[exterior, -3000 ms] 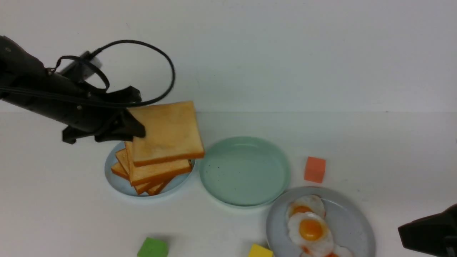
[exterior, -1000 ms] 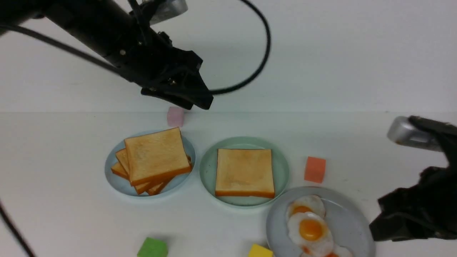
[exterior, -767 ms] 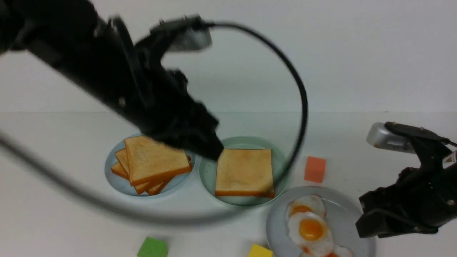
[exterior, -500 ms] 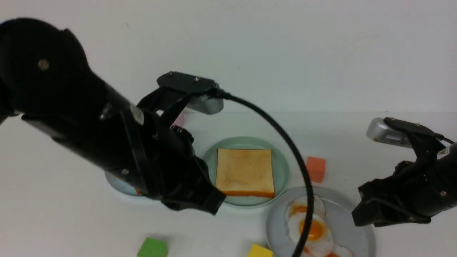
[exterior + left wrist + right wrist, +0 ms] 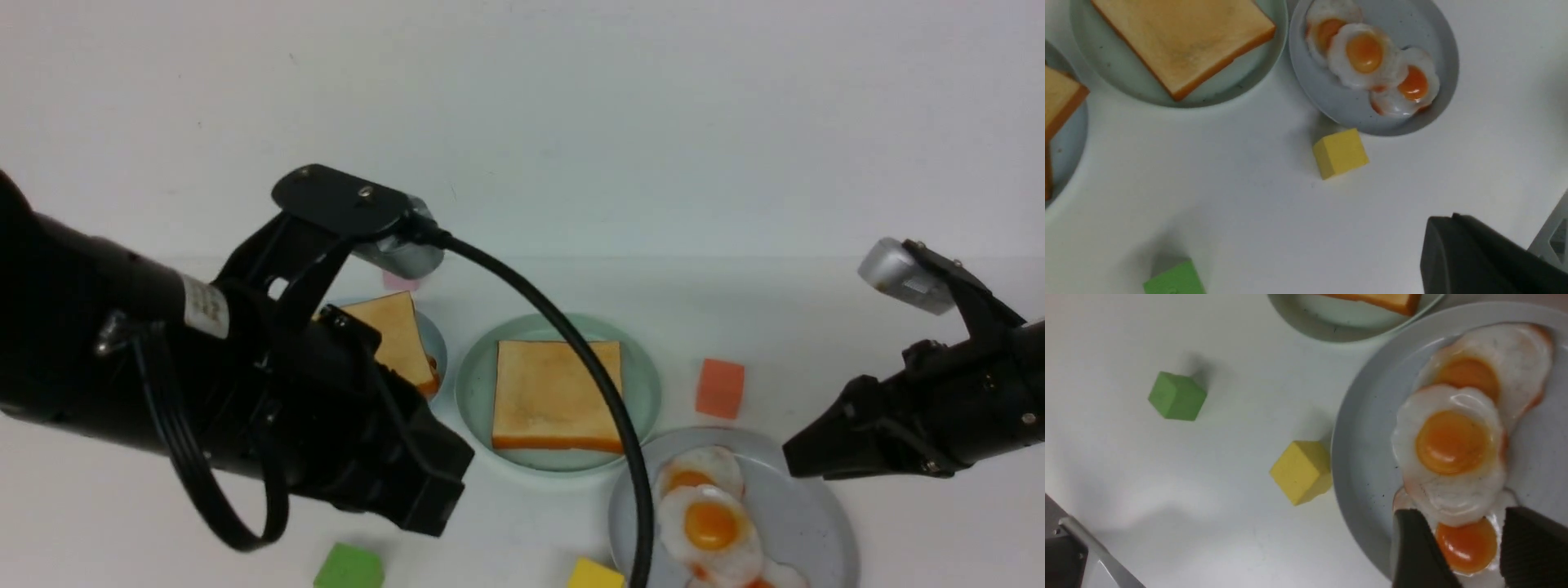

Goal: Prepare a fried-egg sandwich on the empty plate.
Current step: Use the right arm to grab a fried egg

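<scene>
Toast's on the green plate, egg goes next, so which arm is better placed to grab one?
Right: the right hand hangs open over the eggs on the grey plate, fingers either side of one yolk. The left hand is shut, near the green cube, farther off.

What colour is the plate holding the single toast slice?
The plate is mint green; the front view shows it best.

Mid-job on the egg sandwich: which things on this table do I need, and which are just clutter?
For the job: mint-green plate, toast slice on it, fried eggs on the grey plate, toast pile on the pale blue plate.
Lying about: orange cube, yellow cube, green cube, pink cube.
</scene>
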You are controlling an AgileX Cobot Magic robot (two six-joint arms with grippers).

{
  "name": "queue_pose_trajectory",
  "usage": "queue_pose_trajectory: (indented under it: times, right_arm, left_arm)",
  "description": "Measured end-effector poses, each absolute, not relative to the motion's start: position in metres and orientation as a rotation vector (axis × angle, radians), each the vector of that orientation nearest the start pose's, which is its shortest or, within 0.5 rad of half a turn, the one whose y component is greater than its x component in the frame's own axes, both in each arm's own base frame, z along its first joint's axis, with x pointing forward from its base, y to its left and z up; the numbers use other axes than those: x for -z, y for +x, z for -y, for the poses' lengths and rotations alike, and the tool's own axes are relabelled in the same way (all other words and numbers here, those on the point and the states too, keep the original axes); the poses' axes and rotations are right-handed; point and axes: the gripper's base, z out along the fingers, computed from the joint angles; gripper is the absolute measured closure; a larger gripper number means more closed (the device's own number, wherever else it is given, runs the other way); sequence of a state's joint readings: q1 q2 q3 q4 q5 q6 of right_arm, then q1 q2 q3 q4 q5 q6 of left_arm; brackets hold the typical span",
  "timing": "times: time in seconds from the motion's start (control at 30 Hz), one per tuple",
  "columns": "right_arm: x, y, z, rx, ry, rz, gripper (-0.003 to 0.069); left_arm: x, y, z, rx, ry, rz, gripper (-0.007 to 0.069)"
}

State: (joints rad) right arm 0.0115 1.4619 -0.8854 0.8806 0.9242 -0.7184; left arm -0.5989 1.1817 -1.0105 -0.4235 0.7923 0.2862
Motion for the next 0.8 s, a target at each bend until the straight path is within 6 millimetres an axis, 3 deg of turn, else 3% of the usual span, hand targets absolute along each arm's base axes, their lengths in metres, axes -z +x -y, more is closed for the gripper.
queue_pose_trajectory:
  times: [0.17,0.63,0.8]
  right_arm:
    - [-0.242,0.266,-0.059,-0.870,-0.316,-2.591,0.0340]
    - [-0.245,0.271,-0.061,-0.888,-0.299,-2.519,0.0340]
    - [-0.246,0.272,-0.061,-0.896,-0.301,-2.506,0.0340]
  left_arm:
    - [-0.338,0.180,0.162,0.719,0.859,-2.263,0.0610]
    - [-0.338,0.172,0.158,0.725,0.919,-2.253,0.0596]
    - [-0.326,0.162,0.150,0.734,0.858,-2.241,0.0596]
